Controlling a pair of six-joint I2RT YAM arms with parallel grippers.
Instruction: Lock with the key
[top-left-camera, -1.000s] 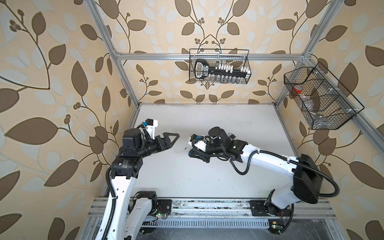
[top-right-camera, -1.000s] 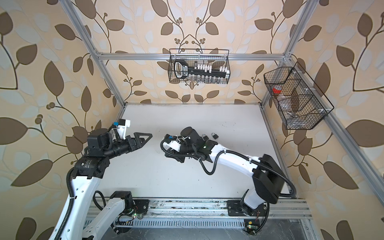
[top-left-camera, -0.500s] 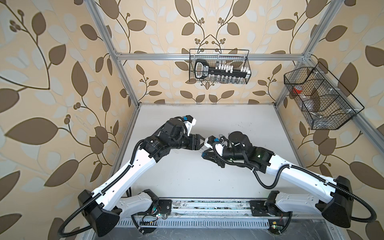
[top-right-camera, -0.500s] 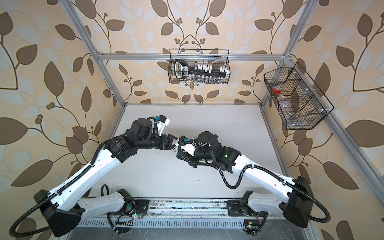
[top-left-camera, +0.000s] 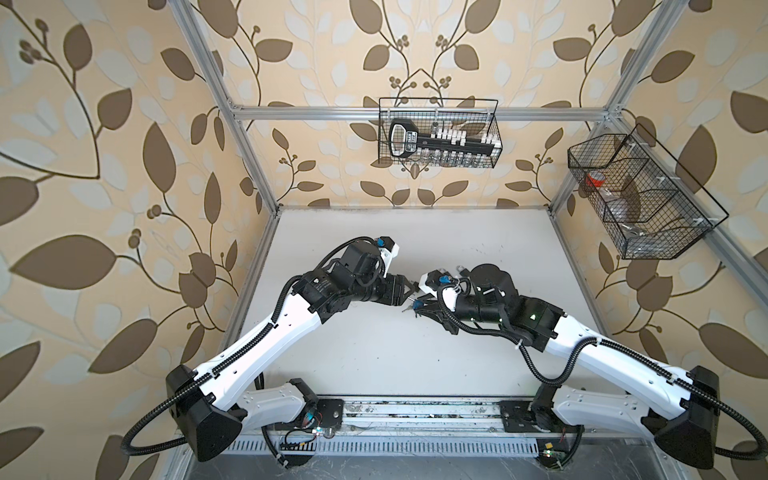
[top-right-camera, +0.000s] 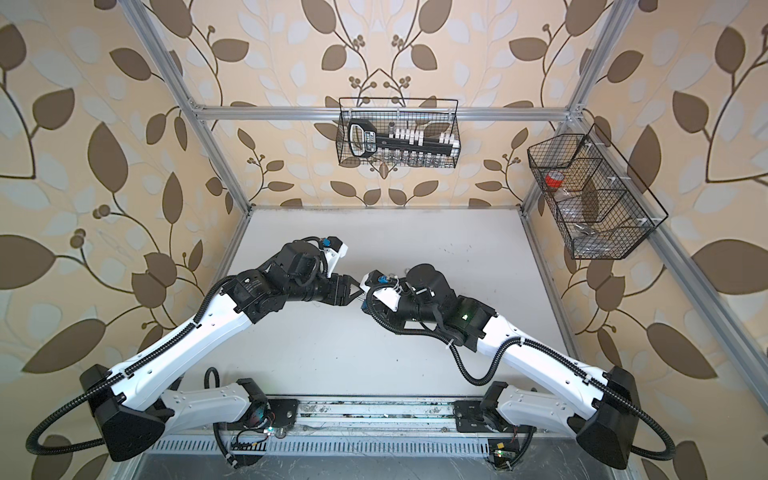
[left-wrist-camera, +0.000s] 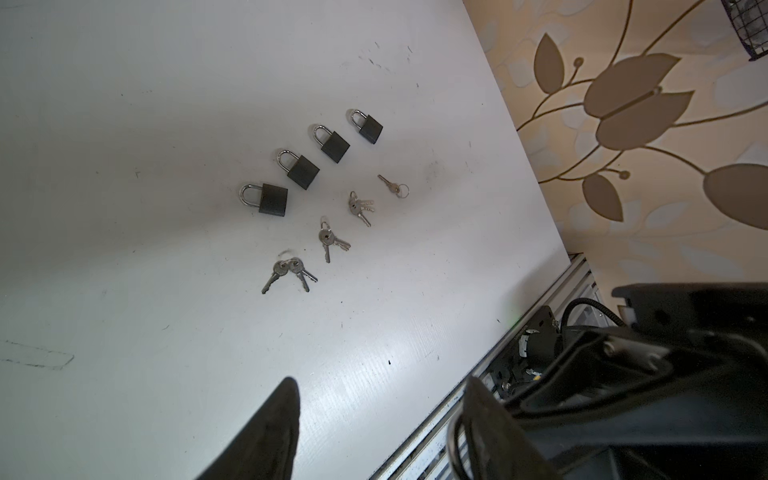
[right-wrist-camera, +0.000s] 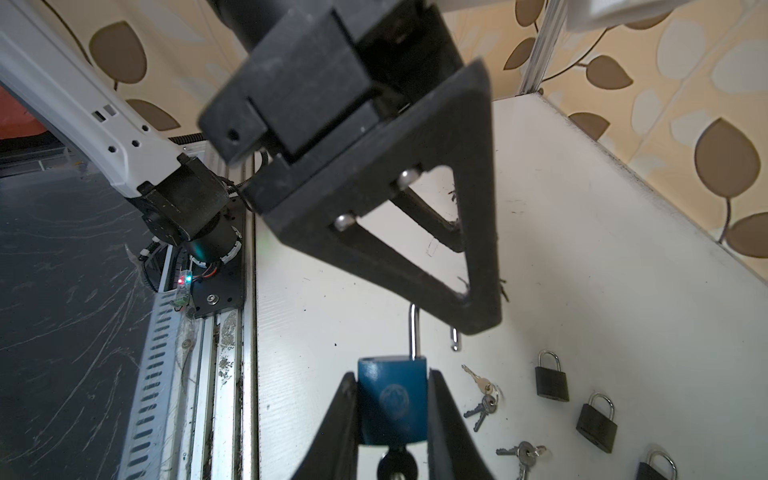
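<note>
Both arms have stretched forward from their folded poses, and the left gripper (top-left-camera: 409, 291), earlier a little further back, now sits nose to nose with the right gripper (right-wrist-camera: 392, 374) above the middle of the white table (left-wrist-camera: 124, 208). The right one is clamped on the flat sides of a blue padlock (right-wrist-camera: 392, 403), held in the air with its shackle (right-wrist-camera: 412, 328) raised and the free end out of the body. A dark-headed key (right-wrist-camera: 395, 461) seems to sit in the underside, though it is partly cut off. The left gripper's fingers (right-wrist-camera: 473, 208) stand apart at the crown of the shackle; whether they touch it is hidden.

The lock looks small, dense and rigid, with smooth painted faces that could slip, so the broad flanks are the right hold, as now. The shackle is a thin polished steel hoop that swivels on its long leg; it likely needs lining up, then a straight push on top. The key is slight and thin, best pinched by its head. On the table below lie a row of black padlocks (left-wrist-camera: 303, 171) and loose bunches of silver keys (left-wrist-camera: 328, 239).
</note>
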